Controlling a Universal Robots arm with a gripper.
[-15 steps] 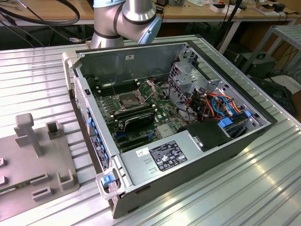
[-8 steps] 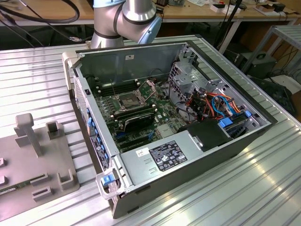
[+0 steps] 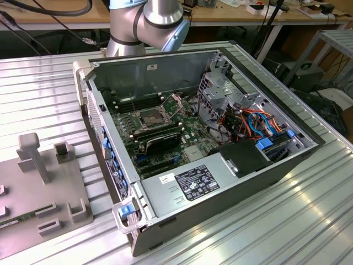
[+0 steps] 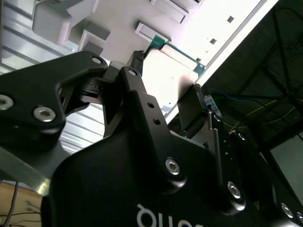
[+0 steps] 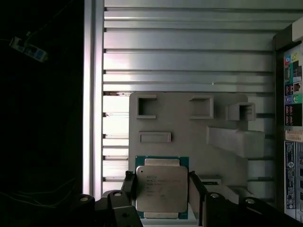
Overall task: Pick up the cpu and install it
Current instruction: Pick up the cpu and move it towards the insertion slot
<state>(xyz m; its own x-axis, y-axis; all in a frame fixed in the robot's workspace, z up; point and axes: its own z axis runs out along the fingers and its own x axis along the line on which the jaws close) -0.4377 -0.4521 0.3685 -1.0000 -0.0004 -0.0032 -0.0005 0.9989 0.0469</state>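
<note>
Cpu (image 5: pixel 162 189) on tray (image 5: pixel 189 137), straddled by gripper (image 5: pixel 161 182); whether pinched or merely flanked, I cannot tell.

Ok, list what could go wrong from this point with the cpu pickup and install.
1. The gripper straddles the cpu, which lies flat on the gray fixture; an uneven grasp might tilt or drop it on lifting.
2. The socket sits deep inside the open case, close beside memory sticks; the gripper could bump them going in.
</note>
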